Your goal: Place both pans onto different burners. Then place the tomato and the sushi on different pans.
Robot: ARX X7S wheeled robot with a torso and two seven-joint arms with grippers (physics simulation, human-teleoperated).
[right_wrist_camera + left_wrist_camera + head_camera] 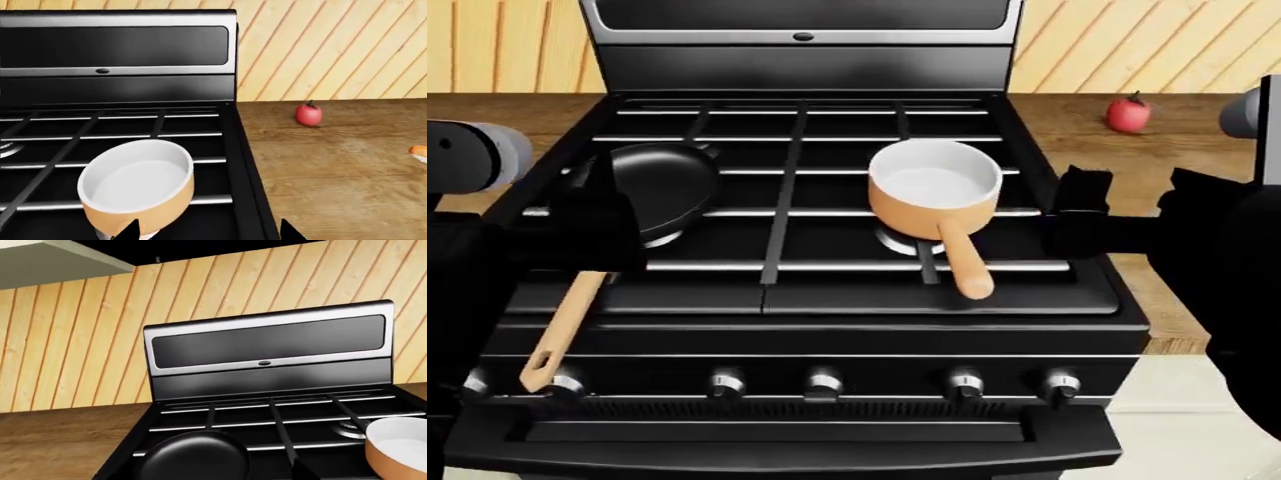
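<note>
Pans sit on the stove [827,300], each over its own burner. The black frying pan [665,178] rests on the grate at the stove's front left, its light wooden handle [561,330] reaching out past the stove's front edge toward the knobs [823,383]. The orange saucepan [934,190], white inside and empty, stands on the front right of the stove above a silvery burner [897,243] that peeks out beneath it; its handle points toward the stove's front edge.

The tomato [1129,113] lies on the wooden surface [1094,140] off the stove's right side, level with the back burners and well apart from the saucepan. In the right wrist view, the sushi [419,151] shows only as an orange and white sliver at the picture's border, on the same surface, farther from the stove than the tomato [308,114].

The left end effector [594,215] hovers at the stove's left edge, just beside the frying pan, holding nothing; how far its fingers are spread I cannot tell. The right end effector [1081,215] hangs over the stove's right edge beside the saucepan, holding nothing; its two dark fingertips [130,231] stand well apart in the right wrist view, spread wide.
</note>
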